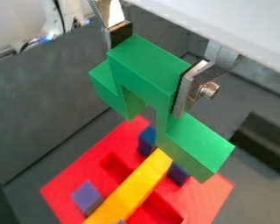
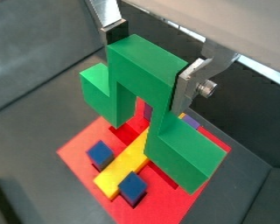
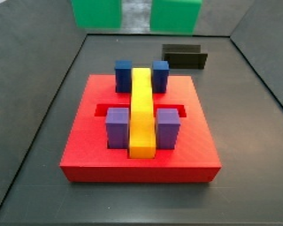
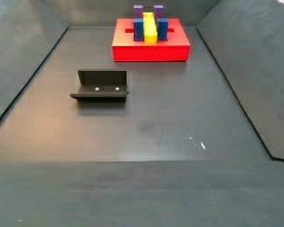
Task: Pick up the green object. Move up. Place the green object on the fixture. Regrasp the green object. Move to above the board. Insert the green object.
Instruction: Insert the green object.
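My gripper (image 1: 154, 61) is shut on the green object (image 1: 140, 83), a bridge-shaped block held by its top bar between the two silver fingers, legs pointing down; both wrist views show this (image 2: 154, 61). The green object (image 2: 136, 87) hangs in the air above the red board (image 1: 105, 150), clear of it. In a side view the green object (image 3: 99, 12) shows at the upper edge, above the board's (image 3: 138, 168) far end. The dark fixture (image 4: 100, 86) stands empty on the floor, apart from the board (image 4: 151, 51).
On the board lie a long yellow bar (image 3: 141, 110), two blue blocks (image 3: 124, 75) at its far end and two purple blocks (image 3: 118, 126) beside its near end. The fixture (image 3: 183, 56) stands behind the board to the right. Dark sloping walls enclose the floor.
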{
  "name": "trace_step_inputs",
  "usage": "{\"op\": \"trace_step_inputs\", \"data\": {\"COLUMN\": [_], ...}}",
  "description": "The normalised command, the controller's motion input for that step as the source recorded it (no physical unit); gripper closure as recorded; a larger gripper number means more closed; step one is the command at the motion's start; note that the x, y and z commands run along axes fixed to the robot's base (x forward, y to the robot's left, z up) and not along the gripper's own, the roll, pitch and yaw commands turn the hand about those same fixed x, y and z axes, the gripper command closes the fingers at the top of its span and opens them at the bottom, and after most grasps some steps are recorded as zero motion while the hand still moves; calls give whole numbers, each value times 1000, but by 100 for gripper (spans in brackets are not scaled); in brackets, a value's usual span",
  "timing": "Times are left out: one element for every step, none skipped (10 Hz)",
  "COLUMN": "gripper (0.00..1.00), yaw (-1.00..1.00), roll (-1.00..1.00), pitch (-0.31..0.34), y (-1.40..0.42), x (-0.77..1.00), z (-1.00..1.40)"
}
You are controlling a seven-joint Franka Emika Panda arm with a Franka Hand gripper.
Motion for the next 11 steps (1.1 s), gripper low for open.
{"op": "trace_step_inputs", "data": {"gripper": [100,100,100,100,100,100,100,100,100,100,100], "yaw": [191,160,91,0,-29,-100,-154,-106,0,0,31], "roll": [-134,-410,-500,-500,-500,-500,-393,-53,-21,27,91], "pitch": [220,154,154,114,83,70,39,49,-13,-107,-194], "y": [-237,0,100,174,214,191,140,-131,-157,-229,-197], "x": [251,237,129,51,0,0,80,109,194,120,0], "z": [-611,-246,-23,-40,-69,-29,-334,-746,-874,-786,-463]}}
